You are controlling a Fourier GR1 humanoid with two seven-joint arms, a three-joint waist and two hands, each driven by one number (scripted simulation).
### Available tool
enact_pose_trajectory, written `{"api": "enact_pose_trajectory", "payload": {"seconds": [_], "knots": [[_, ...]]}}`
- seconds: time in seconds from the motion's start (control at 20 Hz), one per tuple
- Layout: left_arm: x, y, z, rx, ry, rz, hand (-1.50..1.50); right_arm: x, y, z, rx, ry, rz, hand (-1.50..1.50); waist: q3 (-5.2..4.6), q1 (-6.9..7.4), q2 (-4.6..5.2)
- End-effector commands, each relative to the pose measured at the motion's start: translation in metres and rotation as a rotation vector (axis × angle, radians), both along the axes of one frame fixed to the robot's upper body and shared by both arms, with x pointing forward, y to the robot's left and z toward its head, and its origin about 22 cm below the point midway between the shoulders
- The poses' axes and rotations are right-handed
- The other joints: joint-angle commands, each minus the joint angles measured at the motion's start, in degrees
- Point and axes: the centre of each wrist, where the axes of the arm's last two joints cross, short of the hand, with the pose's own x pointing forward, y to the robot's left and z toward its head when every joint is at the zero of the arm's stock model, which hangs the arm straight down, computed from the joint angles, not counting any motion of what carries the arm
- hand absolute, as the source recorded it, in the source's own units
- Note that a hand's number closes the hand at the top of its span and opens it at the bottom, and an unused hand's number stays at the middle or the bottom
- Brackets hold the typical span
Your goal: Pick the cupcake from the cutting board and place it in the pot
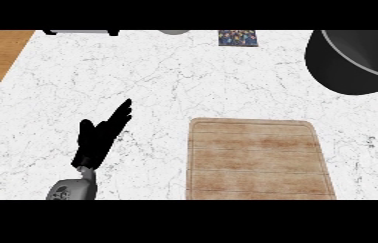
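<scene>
A wooden cutting board (255,159) lies at the lower right of the white marble counter (170,82), and its top is bare. No cupcake shows anywhere in the head view. A dark pot (341,62) sits at the upper right edge, partly cut off. My left hand (100,137) rests open at the lower left, fingers straight and pointing up and to the right, well left of the board and holding nothing. My right hand does not show.
Along the far edge stand a small patterned box (238,37), a grey round object (174,32) and a dark-legged appliance (80,32). A strip of wooden floor (11,47) shows past the counter's left edge.
</scene>
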Motion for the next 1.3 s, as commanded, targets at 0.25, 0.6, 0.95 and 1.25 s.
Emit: {"api": "enact_pose_trajectory", "payload": {"seconds": [0.25, 0.6, 0.95, 1.25], "knots": [[0.007, -0.018, -0.011, -0.006, -0.008, -0.007, 0.00, 0.076, 0.061, 0.030, -0.131, 0.154, 0.021, 1.50, -0.02, 0.64, 0.43], [-0.003, -0.008, -0.008, -0.005, -0.007, -0.023, 0.00, 0.104, 0.090, 0.023, -0.300, 0.276, -0.014, 1.50, 0.04, 1.93, 0.72], [0.017, -0.014, 0.012, 0.004, -0.035, -0.054, 0.00, 0.117, 0.112, 0.000, -0.587, 0.477, -0.107, 1.50, 0.12, 3.28, 1.44], [0.013, -0.010, 0.003, 0.001, -0.018, -0.073, 0.00, 0.132, 0.132, -0.007, -0.394, 0.842, -0.151, 1.50, 0.08, 4.07, 1.71]]}}
